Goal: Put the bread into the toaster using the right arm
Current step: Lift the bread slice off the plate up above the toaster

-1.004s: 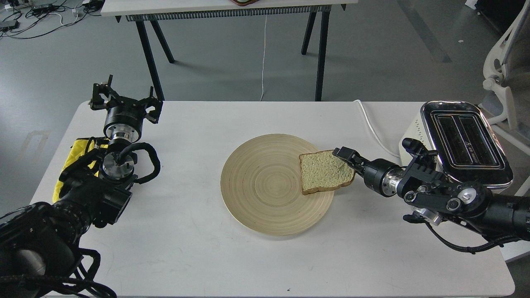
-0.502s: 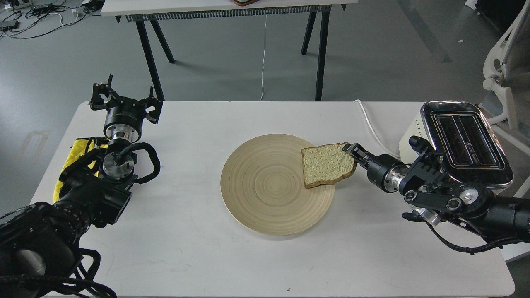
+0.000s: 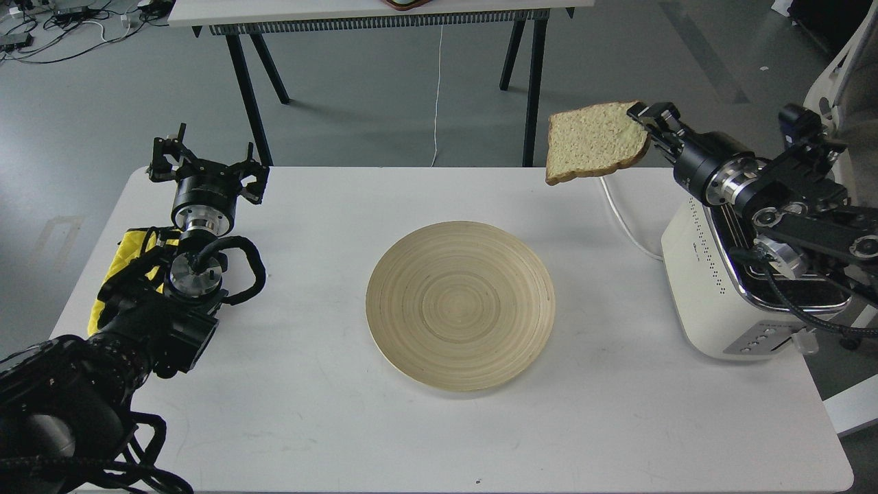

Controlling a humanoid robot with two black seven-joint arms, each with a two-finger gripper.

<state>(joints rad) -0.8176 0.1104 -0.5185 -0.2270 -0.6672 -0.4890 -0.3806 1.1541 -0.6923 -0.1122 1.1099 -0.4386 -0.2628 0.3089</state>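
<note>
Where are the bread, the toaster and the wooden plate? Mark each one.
bread [image 3: 595, 140]: head view, middle of the speckled crumb face.
toaster [image 3: 706, 302]: head view, cream side wall below the dotted holes.
wooden plate [image 3: 460, 305]: head view, centre of the ringed surface.

Round wooden plate [image 3: 459, 305] mid-table [image 3: 329, 412] — second table [image 3: 370, 12] behind.

Bread [image 3: 595, 140]: one square slice, pale tan speckled crumb, brown crust. Held in the air at upper right of frame, tilted, face toward the camera, pinched at its right edge by the right arm's pincer [image 3: 645, 118]. Toaster [image 3: 713, 288]: cream-white body, dotted side holes, front buttons. Stands at right edge of frame on the worktop [image 3: 309, 412], its top largely hidden behind the right arm [image 3: 789, 199].
</note>
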